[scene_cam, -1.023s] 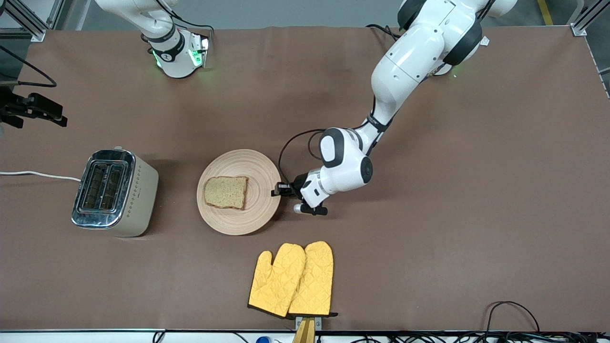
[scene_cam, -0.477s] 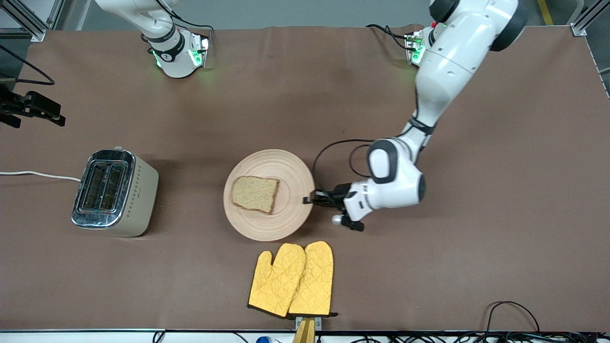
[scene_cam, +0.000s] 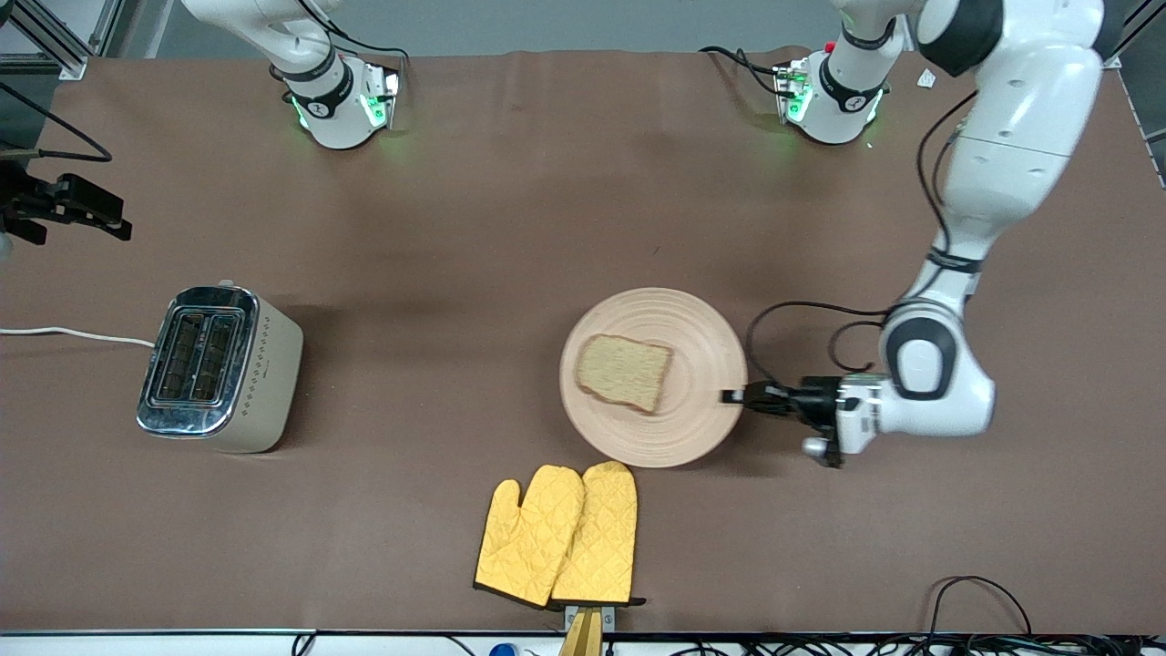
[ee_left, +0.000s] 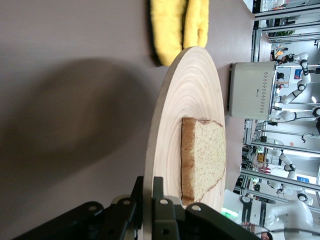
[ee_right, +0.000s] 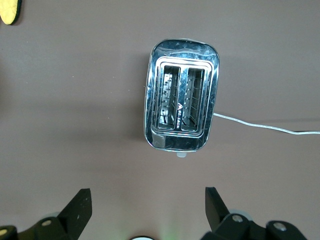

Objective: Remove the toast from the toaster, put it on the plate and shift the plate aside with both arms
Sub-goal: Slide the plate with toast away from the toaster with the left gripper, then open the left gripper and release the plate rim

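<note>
Right now the left gripper (scene_cam: 734,396) is pinched tight on the rim of the wooden plate (scene_cam: 701,337), at the edge toward the left arm's end of the table. The toast (scene_cam: 625,371) lies flat on that plate, roughly at its middle. The plate is held near the yellow oven mitts (scene_cam: 557,535), farther from the front camera than they are, and well apart from the toaster (scene_cam: 219,367), which stands toward the right arm's end of the table with both slots empty.

The right gripper (ee_right: 145,210) waits high over the table above the toaster, fingers spread wide and holding nothing.

Risks: the hold is a thin one-sided pinch on the rim, so a fast pull could tilt the plate or let it slip out. A jerk could slide the toast toward the edge. The plate's near edge could also catch the mitts if it drifts toward the front camera.

Hard to see: the plate is lifted clear of the table, but I can't tell exactly how far. The left wrist view cuts off the plate's rim at the fingers (ee_left: 162,210). In the front view the right gripper is mostly cut off at the frame edge.
</note>
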{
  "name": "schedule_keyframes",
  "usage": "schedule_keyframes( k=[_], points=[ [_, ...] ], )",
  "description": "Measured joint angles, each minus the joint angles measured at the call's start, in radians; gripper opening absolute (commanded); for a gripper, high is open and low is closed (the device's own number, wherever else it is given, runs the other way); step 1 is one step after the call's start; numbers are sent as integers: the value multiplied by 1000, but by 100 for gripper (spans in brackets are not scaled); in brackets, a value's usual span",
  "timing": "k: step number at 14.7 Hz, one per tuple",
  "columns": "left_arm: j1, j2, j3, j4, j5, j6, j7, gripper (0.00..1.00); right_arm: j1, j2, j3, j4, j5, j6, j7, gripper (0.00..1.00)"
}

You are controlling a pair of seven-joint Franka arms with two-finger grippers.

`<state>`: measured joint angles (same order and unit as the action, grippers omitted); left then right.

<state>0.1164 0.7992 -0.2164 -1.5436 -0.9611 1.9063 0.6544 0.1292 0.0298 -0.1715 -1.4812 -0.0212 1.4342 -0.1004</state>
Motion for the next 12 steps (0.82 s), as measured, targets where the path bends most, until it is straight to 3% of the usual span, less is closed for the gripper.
schedule_keyframes(
  k=[6,12],
  points=[
    [260,3,0,-11,152,-91,204,0,2,0,2,2,0,-6,0,100],
    [349,58,0,-21,180,-92,240,1,13,0,4,3,0,-7,0,100]
  ],
)
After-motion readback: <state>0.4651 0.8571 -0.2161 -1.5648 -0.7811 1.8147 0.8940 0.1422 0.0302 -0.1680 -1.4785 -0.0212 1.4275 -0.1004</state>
